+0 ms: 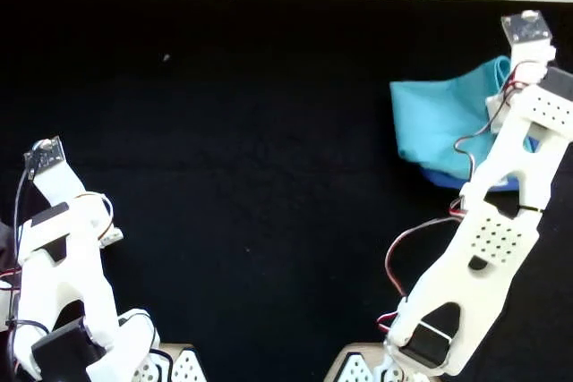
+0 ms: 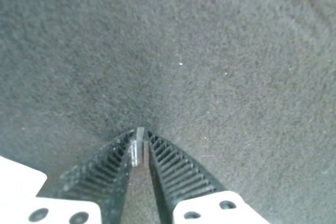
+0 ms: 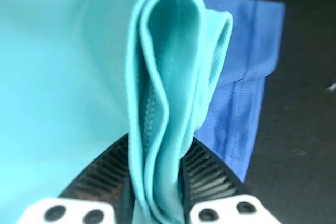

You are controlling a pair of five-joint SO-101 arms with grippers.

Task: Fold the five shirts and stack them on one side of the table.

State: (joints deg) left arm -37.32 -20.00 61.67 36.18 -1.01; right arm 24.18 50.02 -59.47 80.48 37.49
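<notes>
Turquoise knit shirt (image 3: 63,66) is pinched, thickly folded, by right gripper (image 3: 157,148); left gripper (image 2: 139,136) closed.

Far right of the tabletop (image 1: 251,131): the upper shirt (image 1: 439,118) lies on the lower shirt (image 1: 448,180), one fold gripped by the right end effector (image 3: 157,141). Near left, well apart: the left end effector (image 2: 139,132).

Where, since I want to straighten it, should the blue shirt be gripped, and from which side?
Probably the hemmed strip of the blue shirt that pokes out from under the teal shirt. Come from the near side of the table, where that strip lies flat and uncovered; the right hand pinches the teal fold.
</notes>
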